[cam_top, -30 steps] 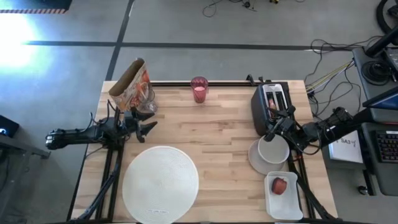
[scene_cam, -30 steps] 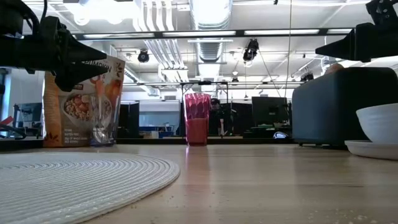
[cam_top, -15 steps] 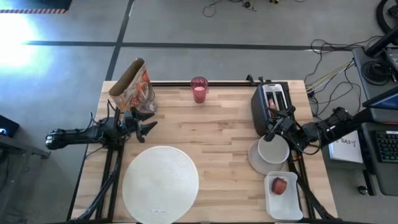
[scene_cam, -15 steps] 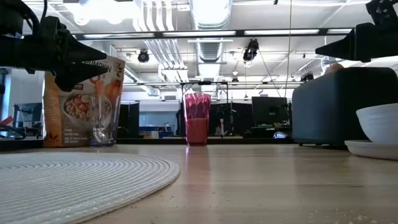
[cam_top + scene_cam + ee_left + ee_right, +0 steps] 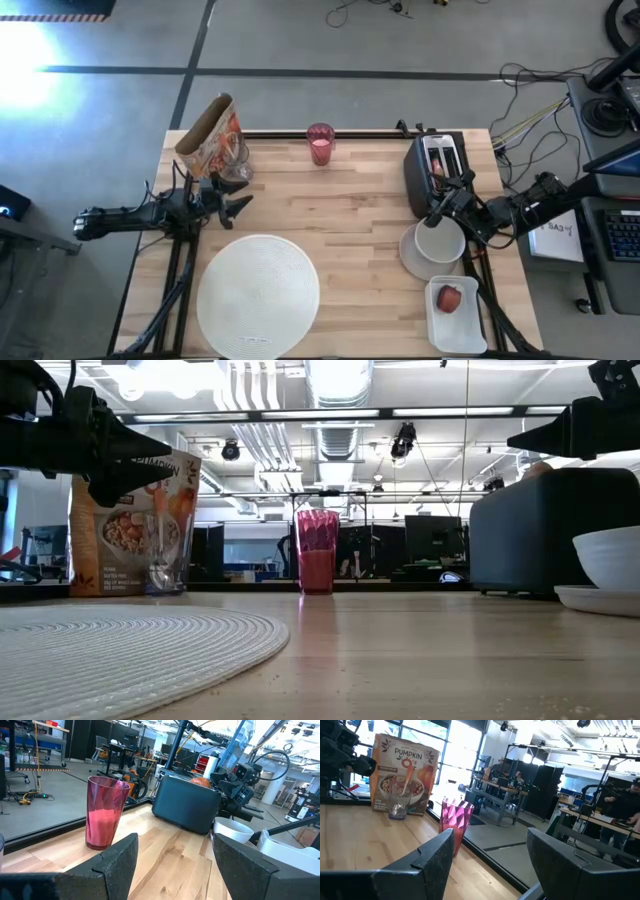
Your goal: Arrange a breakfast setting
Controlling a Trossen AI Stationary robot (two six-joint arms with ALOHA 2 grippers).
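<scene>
A large round white placemat [image 5: 258,295], flat and ribbed, lies at the near left. The cereal bag [image 5: 210,135] stands at the far left. In front of it a clear glass [image 5: 233,165] stands. The pink tumbler [image 5: 320,143] stands at the far middle. A white bowl [image 5: 440,240] sits on a white dish [image 5: 410,258] at the right. The red apple [image 5: 449,298] lies in a white tray [image 5: 457,330]. My left gripper [image 5: 238,203] hovers open at the left edge. My right gripper [image 5: 448,198] hovers open above the bowl and toaster.
The black toaster [image 5: 435,172] stands at the far right with something reddish [image 5: 200,782] in its slot. Bare wood [image 5: 350,215] lies between placemat, tumbler and bowl. Beyond the table lie cables and desks.
</scene>
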